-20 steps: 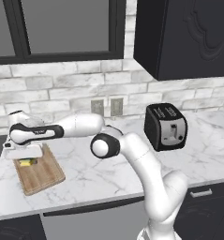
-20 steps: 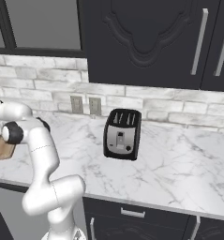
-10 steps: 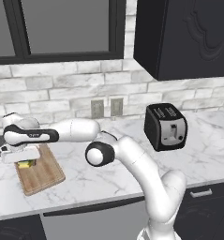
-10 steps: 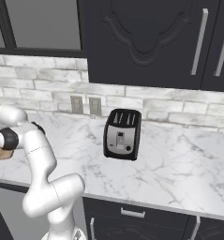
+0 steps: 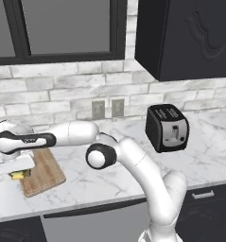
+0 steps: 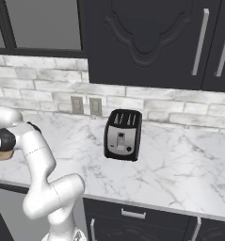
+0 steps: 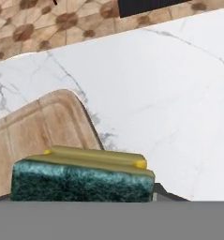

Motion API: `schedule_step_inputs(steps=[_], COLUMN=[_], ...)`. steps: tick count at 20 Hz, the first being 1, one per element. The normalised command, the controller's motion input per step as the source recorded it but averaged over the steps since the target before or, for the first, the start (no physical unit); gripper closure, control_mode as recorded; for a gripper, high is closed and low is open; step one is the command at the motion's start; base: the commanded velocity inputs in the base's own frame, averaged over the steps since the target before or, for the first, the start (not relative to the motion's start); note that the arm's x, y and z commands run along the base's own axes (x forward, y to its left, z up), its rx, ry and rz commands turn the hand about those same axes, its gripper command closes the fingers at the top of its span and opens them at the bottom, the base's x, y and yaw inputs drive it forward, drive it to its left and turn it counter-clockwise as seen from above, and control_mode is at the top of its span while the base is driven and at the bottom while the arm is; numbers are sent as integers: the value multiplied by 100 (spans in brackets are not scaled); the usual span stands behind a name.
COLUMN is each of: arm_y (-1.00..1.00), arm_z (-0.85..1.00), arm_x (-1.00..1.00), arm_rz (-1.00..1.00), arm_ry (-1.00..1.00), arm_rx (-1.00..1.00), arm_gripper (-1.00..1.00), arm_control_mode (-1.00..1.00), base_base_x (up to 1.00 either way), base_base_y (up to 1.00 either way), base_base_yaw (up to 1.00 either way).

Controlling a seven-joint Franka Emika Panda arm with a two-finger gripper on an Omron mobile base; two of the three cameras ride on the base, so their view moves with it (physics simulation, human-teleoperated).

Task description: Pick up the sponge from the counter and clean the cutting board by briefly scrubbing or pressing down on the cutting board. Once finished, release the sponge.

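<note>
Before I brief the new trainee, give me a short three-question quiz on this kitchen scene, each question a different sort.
1. True or false: the sponge is held at the fingers over the left end of the board.
2. Multiple choice: the toaster stands (a) on the board, (b) on the counter to the right of the arm, (c) inside a cabinet.
3. Fill in: the sponge's scouring side is dark ____.

Key: 1 true; 2 b; 3 green.
</note>
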Motion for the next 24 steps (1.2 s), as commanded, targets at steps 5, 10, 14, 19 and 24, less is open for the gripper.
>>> schedule_step_inputs(steps=[5,10,14,19,24], arm_y=[-24,-35,-38,-51,-55], arm_z=[-47,-25,-11,29,73], arm_x=[-100,-100,-99,-27,7], arm_rz=[-1,-11,-19,-23,-19], arm_ry=[1,8,7,8,4], arm_rx=[24,25,20,2,-7], arm_gripper=[100,100,100,100,100], arm_control_mode=[-100,-100,-100,-100,-100], base_base_x=[0,0,0,0,0], base_base_y=[0,0,0,0,0], base_base_yaw=[0,0,0,0,0])
